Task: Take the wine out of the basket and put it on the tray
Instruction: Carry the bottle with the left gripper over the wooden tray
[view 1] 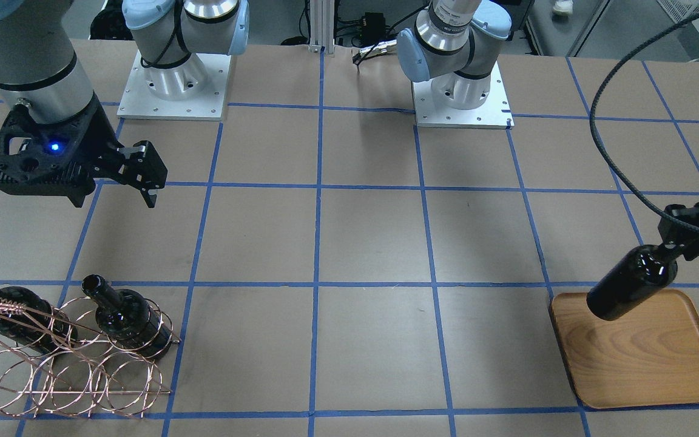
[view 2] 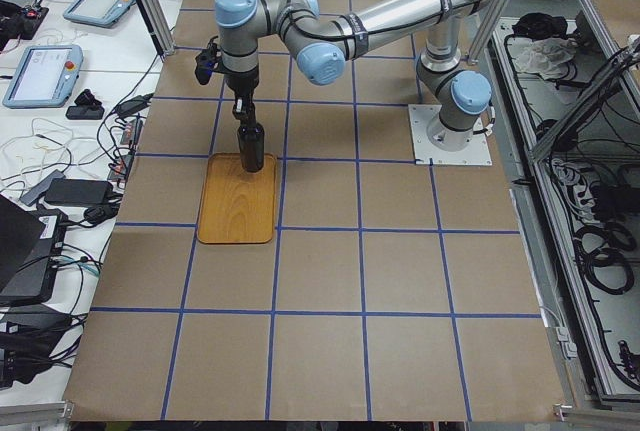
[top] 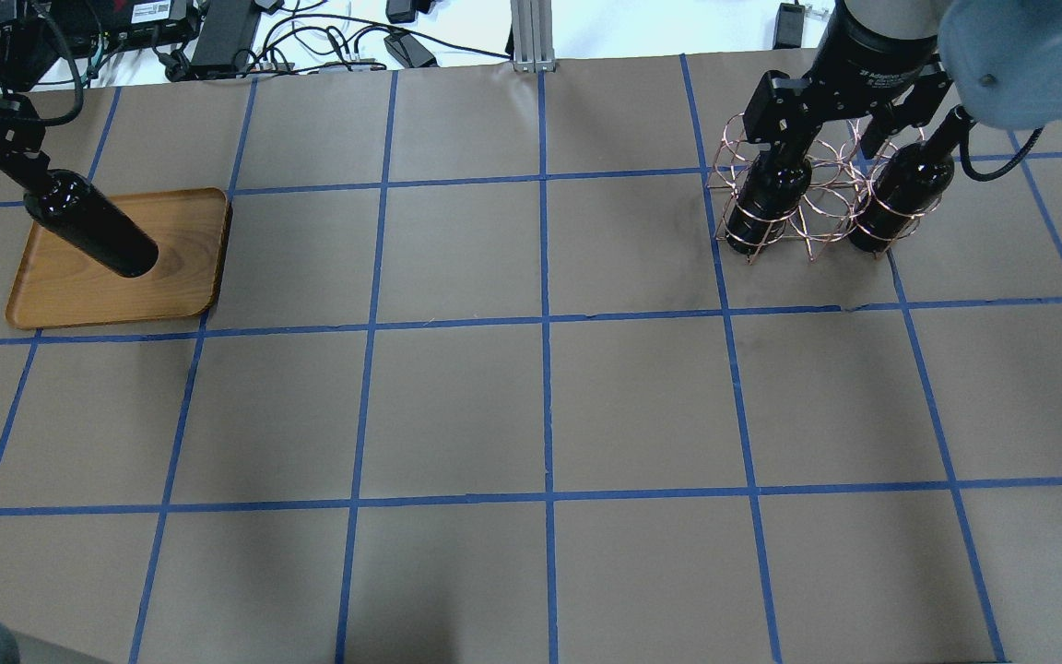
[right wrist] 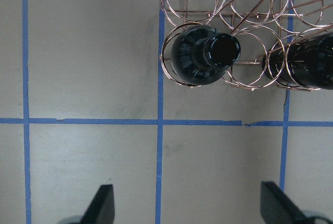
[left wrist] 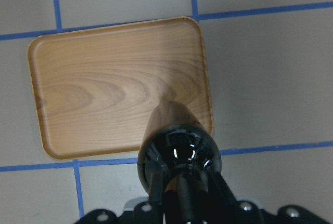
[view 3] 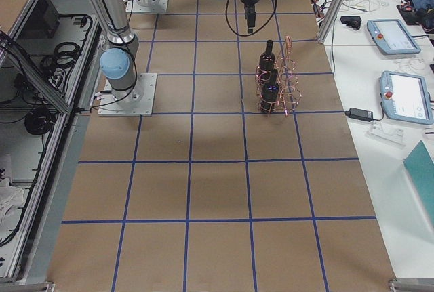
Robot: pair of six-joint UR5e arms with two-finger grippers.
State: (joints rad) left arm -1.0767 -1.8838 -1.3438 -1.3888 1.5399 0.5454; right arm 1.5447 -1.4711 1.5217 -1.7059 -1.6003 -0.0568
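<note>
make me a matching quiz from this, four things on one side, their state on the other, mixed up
Things:
1. left tool
2. right tool
3. tray
4. basket

States:
A. open, empty
B. holds two bottles
C. shut on the neck of the wine
D. lies below the held wine

Pairs: 1-C, 2-A, 3-D, 4-B

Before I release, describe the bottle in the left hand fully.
The bottle is glossy, near-black glass, unlabelled, with a short neck. The left hand is shut on that neck, holding it upright, base down, over one end of the wooden tray. Its base does not touch the tray. Nothing else touches it.
</note>
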